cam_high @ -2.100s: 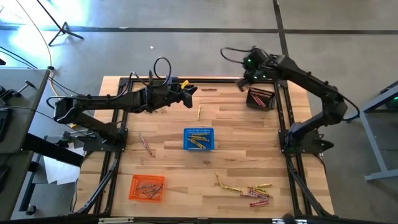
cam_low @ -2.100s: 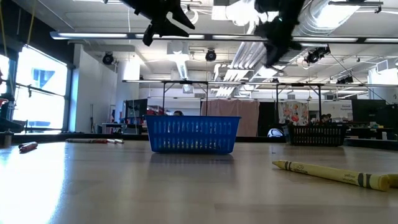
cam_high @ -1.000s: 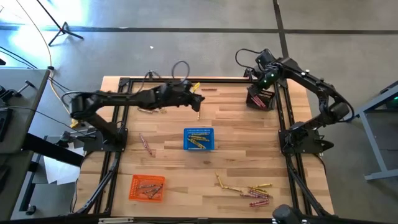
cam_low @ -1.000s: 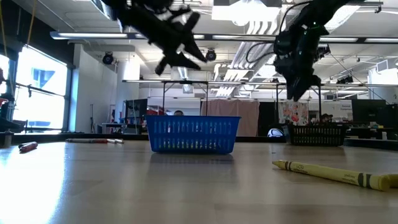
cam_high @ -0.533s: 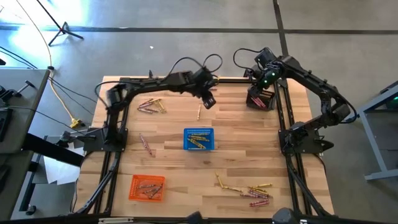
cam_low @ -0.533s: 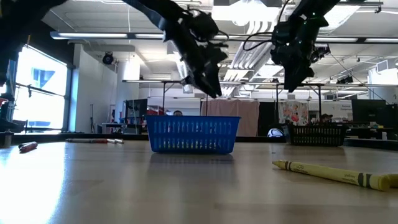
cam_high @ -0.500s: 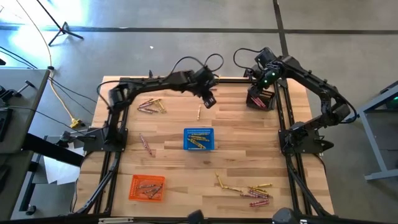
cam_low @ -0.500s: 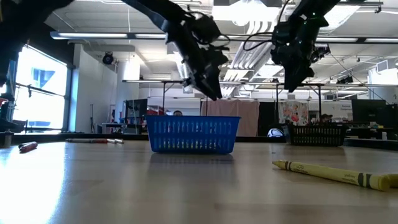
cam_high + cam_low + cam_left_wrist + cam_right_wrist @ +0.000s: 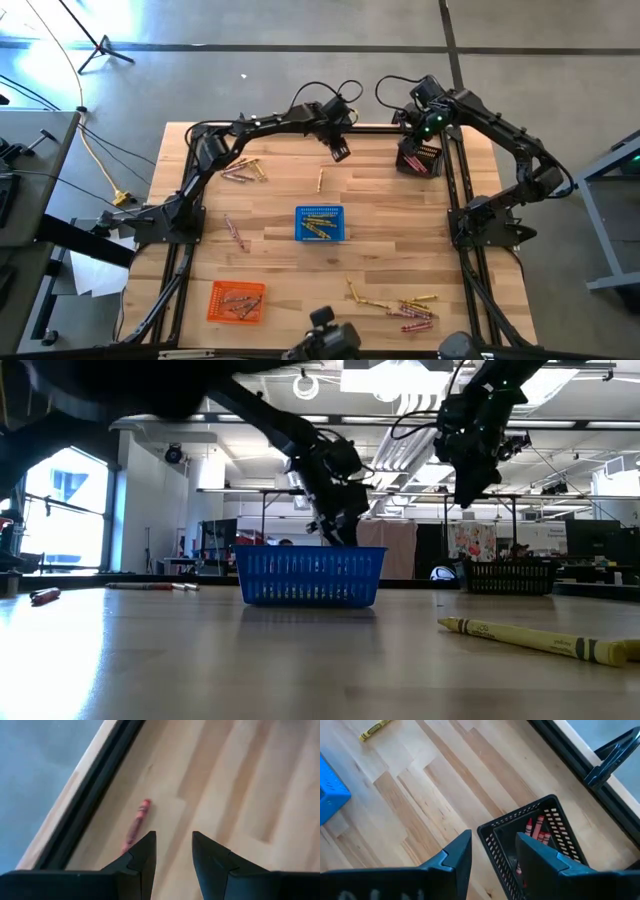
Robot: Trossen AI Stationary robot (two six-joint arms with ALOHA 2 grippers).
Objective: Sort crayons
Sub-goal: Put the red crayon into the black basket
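Left claw (image 9: 172, 851) open and empty, fingers parted, hovering over the far edge of the light wooden plank desk (image 9: 280, 250). Just ahead of its tips: one red wax crayon (image 9: 137, 821) lying flat beside the black metal frame rail (image 9: 95, 795). Right claw (image 9: 492, 851) also open, empty, poised directly above the near corner of the small dark mesh basket (image 9: 540, 845), which holds several red crayons (image 9: 535, 831). Beyond that claw, a lone yellow crayon (image 9: 375, 729) on bare wood, and the small blue mesh basket (image 9: 320, 223) with yellow crayons inside. Farthest from both claws: an orange mesh basket (image 9: 237, 301) and a loose heap of mixed crayons (image 9: 405, 306).
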